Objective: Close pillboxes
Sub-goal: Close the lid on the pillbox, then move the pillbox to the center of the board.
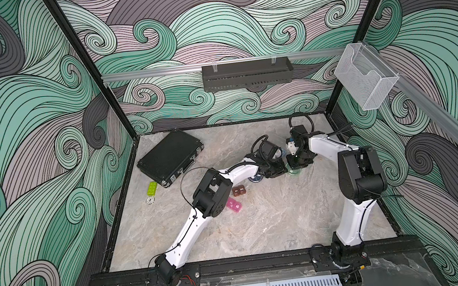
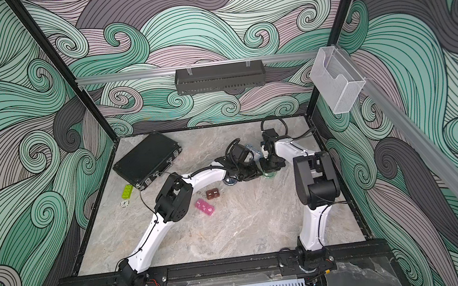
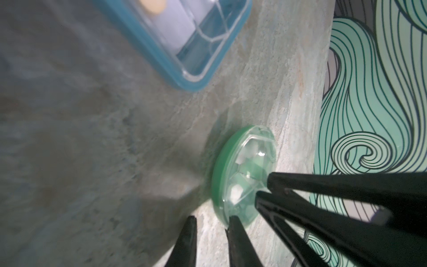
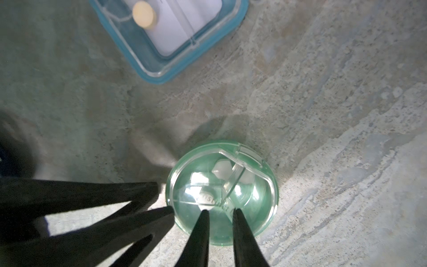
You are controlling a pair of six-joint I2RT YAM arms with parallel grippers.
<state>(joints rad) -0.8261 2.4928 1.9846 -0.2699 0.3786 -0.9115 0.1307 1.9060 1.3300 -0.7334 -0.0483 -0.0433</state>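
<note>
The green round pillbox lies flat on the marble table, also visible as the green round pillbox. My right gripper hovers over its clear lid, fingers slightly apart with nothing between them. My left gripper is at its side, open and empty, with one fingertip at the green rim. The light-blue rectangular pillbox lies just beyond. The dark-blue round pillbox is half hidden under the left arm. The brown pillbox and the pink pillbox sit nearer the front.
A large black latched case lies at the back left, with a lime-green brick and a small white disc beside it. Patterned walls enclose the table on three sides.
</note>
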